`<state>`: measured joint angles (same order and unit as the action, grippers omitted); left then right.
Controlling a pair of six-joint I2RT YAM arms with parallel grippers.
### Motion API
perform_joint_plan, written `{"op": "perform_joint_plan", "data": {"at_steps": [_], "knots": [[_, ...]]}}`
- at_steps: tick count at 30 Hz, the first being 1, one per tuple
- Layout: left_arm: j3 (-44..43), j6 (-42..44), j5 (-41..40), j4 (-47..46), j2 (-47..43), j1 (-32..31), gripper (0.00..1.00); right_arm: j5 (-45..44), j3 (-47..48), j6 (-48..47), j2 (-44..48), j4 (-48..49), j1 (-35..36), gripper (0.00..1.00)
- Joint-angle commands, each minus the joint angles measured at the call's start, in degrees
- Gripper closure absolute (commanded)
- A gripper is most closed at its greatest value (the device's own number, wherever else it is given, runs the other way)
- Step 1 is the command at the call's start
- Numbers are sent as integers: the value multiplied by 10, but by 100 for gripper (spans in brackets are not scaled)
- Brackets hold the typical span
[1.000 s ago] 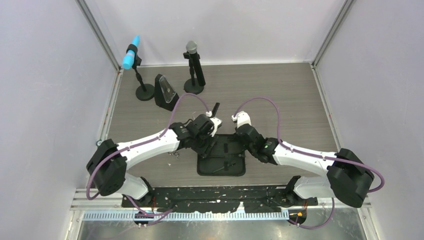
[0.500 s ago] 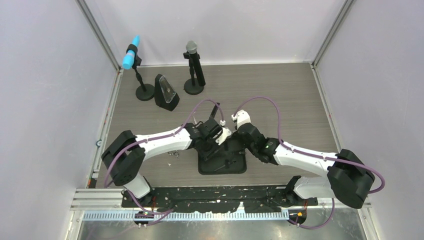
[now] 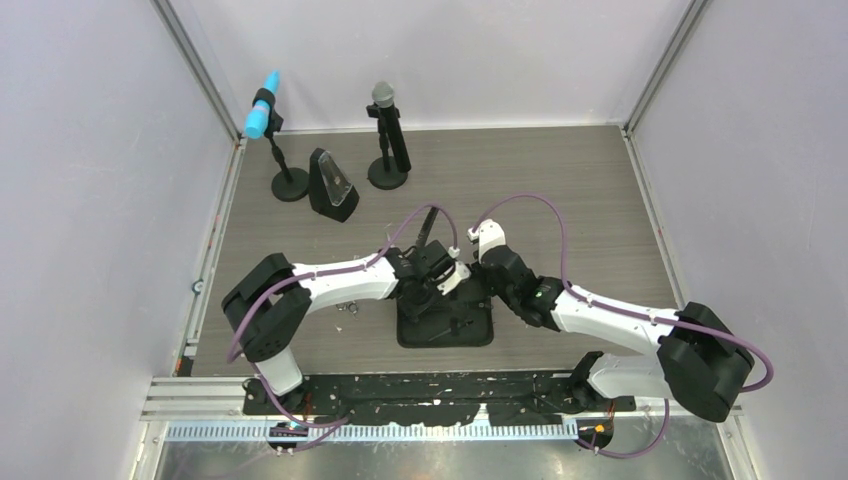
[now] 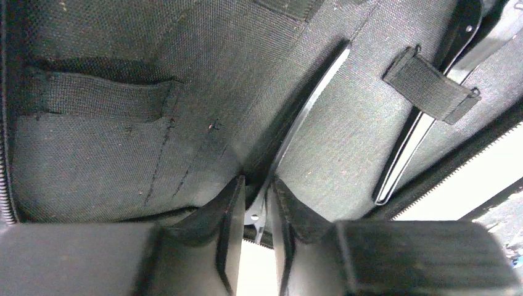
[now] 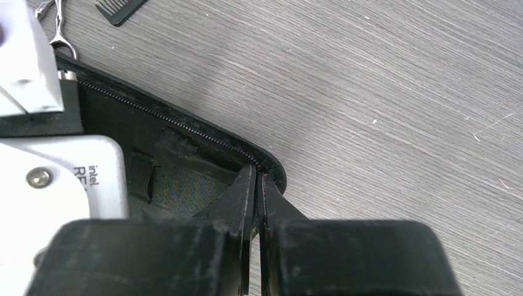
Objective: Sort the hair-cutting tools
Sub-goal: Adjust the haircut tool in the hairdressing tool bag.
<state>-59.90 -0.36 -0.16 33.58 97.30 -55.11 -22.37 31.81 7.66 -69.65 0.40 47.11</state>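
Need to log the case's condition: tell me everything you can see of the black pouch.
The pouch is black woven fabric, lying open on the wooden table between the arms. Zipper teeth edge its rim; inside are a slip pocket and an elastic strap. A thin clip lies on the lining, its end between the fingers of the left gripper. The right gripper is shut on one rim corner.

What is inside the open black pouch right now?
Inside the pouch, one thin black clip lies between the left gripper's fingers, and a second clip sits under an elastic strap. What the pockets hold is hidden.
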Motion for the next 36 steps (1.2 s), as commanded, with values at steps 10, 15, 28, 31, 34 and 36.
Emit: {"op": "perform_joint_plan", "data": {"at_steps": [10, 15, 28, 31, 34, 36], "knots": [[-5, 37, -7, 22, -45, -46, 90, 7, -1, 7, 26, 37, -11, 95], [-17, 38, -1, 58, -26, -84, 91, 14, -7, 14, 29, 48, -16, 95], [-63, -24, 7, 149, -3, -94, 97, 31, -21, 22, 31, 70, -29, 95], [-82, -24, -19, 161, 12, -93, 97, 35, -24, 23, 35, 72, -30, 95], [-100, -32, -46, 171, 25, -92, 97, 36, -26, 25, 39, 72, -31, 95], [-102, -38, -61, 167, 22, -90, 97, 37, -28, 25, 44, 72, -31, 95]]}}
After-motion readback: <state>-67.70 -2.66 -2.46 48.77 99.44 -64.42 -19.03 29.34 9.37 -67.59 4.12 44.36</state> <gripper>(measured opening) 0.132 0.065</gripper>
